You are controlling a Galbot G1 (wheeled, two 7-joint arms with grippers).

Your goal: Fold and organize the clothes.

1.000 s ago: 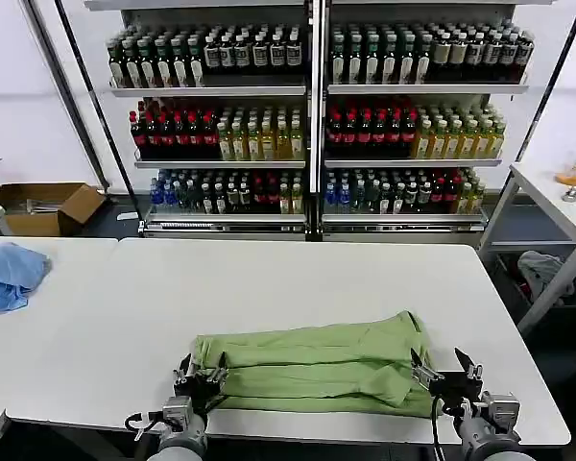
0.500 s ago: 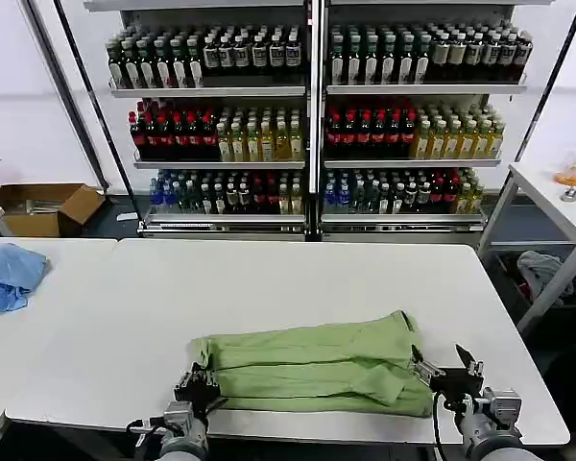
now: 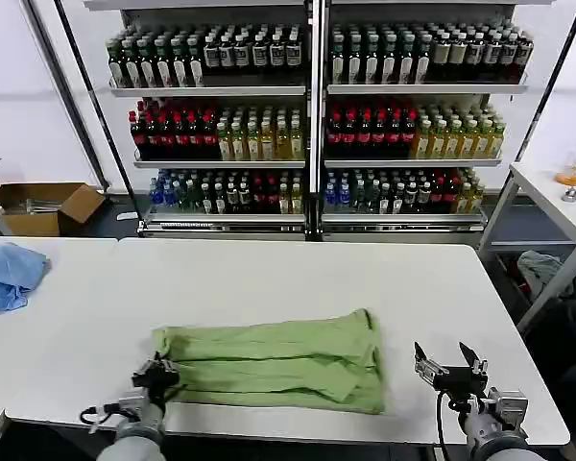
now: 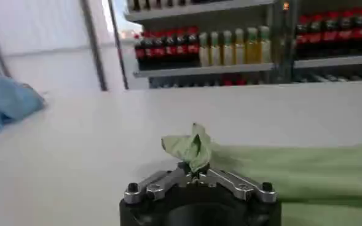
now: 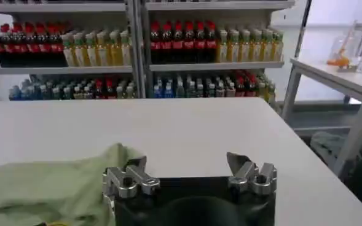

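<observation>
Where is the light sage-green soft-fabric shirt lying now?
In the head view, the sage-green shirt lies folded at the white table's near edge, between the left gripper pinching it and the open right gripper.

A white table (image 3: 288,279) bears the folded green shirt (image 3: 269,360).

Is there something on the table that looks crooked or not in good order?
The folded green shirt is not squared: its right end bulges and the layers overlap unevenly. The left gripper pinches its left corner, bunched up. The right gripper hangs open beside the shirt, apart from it.
</observation>
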